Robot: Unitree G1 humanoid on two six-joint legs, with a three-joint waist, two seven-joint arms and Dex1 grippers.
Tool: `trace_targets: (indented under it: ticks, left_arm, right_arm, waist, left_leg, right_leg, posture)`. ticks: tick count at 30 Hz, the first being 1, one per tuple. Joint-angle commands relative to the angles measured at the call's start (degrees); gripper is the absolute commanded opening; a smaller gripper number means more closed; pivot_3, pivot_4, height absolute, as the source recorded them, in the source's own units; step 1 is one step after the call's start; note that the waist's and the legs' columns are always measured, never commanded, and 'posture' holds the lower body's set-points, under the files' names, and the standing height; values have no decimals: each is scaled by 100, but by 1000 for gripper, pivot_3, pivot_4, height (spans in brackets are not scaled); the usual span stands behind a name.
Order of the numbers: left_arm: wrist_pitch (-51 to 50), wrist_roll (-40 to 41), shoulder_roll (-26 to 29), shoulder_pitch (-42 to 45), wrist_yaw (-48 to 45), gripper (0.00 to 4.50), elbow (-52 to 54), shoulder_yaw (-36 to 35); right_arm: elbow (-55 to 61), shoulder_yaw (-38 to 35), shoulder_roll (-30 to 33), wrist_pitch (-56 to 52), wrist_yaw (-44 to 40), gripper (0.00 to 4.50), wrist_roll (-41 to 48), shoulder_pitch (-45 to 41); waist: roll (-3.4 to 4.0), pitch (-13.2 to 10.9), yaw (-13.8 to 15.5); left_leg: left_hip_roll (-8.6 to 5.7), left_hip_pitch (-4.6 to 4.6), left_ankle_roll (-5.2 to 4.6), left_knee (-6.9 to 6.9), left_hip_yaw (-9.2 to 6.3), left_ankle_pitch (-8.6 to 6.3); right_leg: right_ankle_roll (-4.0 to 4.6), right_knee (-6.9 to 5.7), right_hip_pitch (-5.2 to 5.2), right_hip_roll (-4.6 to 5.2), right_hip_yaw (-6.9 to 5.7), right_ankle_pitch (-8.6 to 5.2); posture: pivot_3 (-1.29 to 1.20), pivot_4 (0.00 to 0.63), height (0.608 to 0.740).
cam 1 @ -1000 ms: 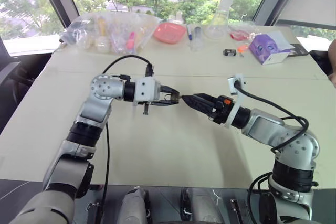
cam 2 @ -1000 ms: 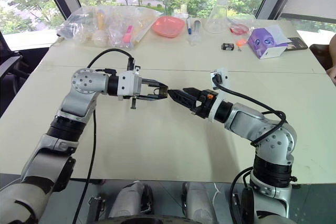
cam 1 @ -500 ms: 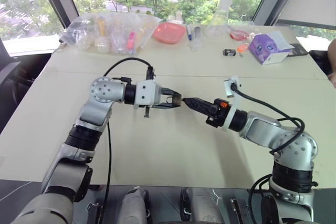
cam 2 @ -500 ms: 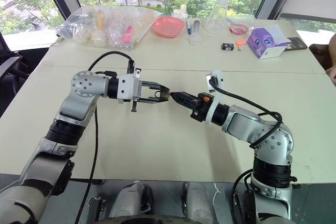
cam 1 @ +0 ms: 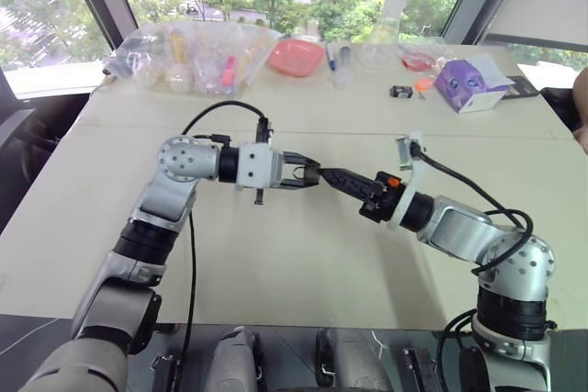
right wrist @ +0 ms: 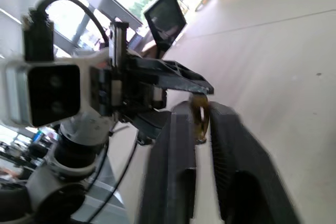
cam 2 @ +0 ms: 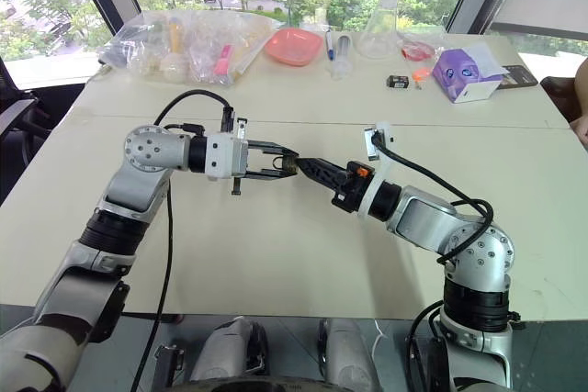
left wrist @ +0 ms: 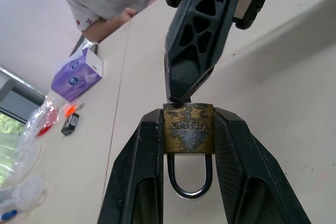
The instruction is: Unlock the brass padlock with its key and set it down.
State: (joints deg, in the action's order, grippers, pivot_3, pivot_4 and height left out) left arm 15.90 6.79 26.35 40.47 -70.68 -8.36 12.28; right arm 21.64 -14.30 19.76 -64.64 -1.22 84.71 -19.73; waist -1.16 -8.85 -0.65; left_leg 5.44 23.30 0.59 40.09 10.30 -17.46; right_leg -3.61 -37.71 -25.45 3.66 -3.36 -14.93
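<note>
The brass padlock (left wrist: 188, 128) looks tarnished and blotchy, its shackle smooth metal, between matt black pincer fingers (left wrist: 137, 169).

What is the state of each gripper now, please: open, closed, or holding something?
Left gripper: closed on the brass padlock, shackle toward the wrist.
Right gripper: closed, tip at the padlock's bottom face; cannot tell if it holds the key.

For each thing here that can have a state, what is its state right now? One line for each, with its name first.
Brass padlock: held above the table, shackle pushed in, not yet set down.
Left end effector: shut on the padlock body.
Right end effector: shut, tips at the padlock's bottom face.
Key: cannot be made out.
Purple box: lying at the table's far side.
Clear plastic bag: lying on the table, full.
</note>
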Motion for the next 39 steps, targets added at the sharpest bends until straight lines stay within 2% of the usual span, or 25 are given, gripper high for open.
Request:
trace_targets:
  ticks: [1,8,17,27,39]
  left_arm:
    - [220,5,26,4,140,714,112,-16]
    - [660,-145,-14,69,447,714,-88,-65]
    - [1771,-583,-79,247,1107,714,-578,-144]
    - [3225,-1476,-22,384,2221,714,-1114,-209]
    - [4330,-1988,162,399,2814,714,-1454,55]
  right_arm:
    - [96,135,-5,216,188,36,521,7]
    - [89,344,173,450,465,36,908,154]
    - [3,565,268,891,883,36,1595,258]
    - [-126,911,210,1580,1780,36,2626,378]
    - [-173,1068,271,1948,2134,36,2829,254]
  waist:
    - [0,0,0]
    - [0,0,3]
    - [0,0,2]
    - [0,0,4]
    - [0,0,3]
  left_leg:
    - [0,0,0,0,0,0]
    - [0,0,0,0,0,0]
    - [0,0,0,0,0,0]
    - [1,0,0,-1,0,0]
    - [2,0,-1,-1,1,0]
  right_leg:
    - [0,0,0,0,0,0]
    - [0,1,0,0,0,0]
    - [0,1,0,0,0,0]
    - [0,2,0,1,0,0]
    - [0,2,0,1,0,0]
  posture:
    - [0,150,740]
    - [0,150,740]
    - [0,150,740]
    - [0,150,740]
    - [0,150,740]
